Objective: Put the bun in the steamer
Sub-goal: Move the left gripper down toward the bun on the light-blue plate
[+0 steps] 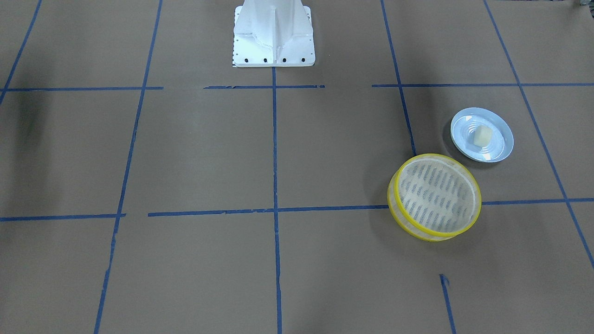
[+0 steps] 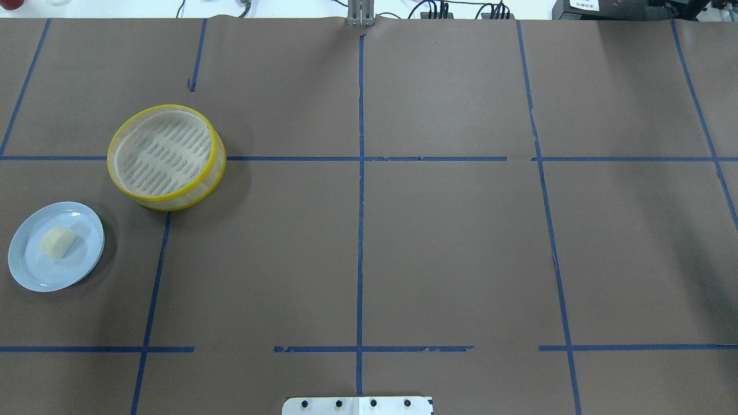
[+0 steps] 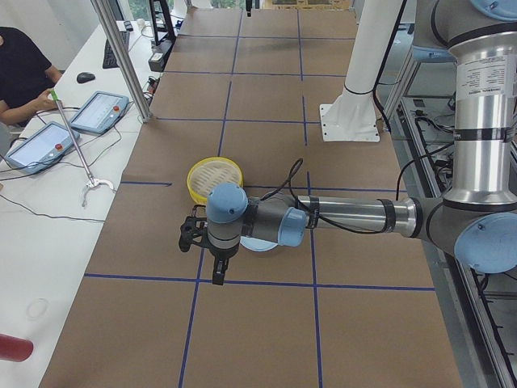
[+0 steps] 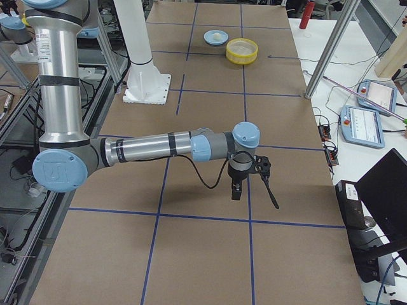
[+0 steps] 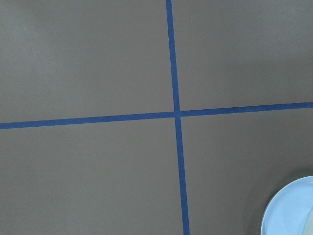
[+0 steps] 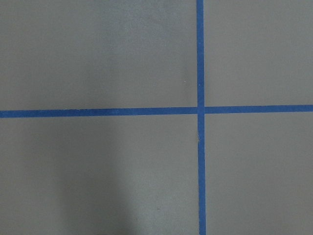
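Observation:
The cream-white bun (image 1: 482, 136) lies on a pale blue plate (image 1: 503, 146) on the robot's left side of the table, and shows in the overhead view (image 2: 57, 241) too. The yellow-rimmed steamer (image 1: 393, 204) stands empty beside the plate, farther from the robot (image 2: 173, 196). My left gripper (image 3: 212, 271) shows only in the exterior left view. It hangs above the table just past the plate, and I cannot tell whether it is open or shut. My right gripper (image 4: 254, 194) shows only in the exterior right view, far from both, and its state is also unclear.
Brown paper with blue tape lines covers the table. The white robot base (image 1: 274, 32) stands at the middle of the robot's edge. The left wrist view shows a tape cross and the plate's rim (image 5: 288, 210). An operator and tablets are beside the table (image 3: 48, 141).

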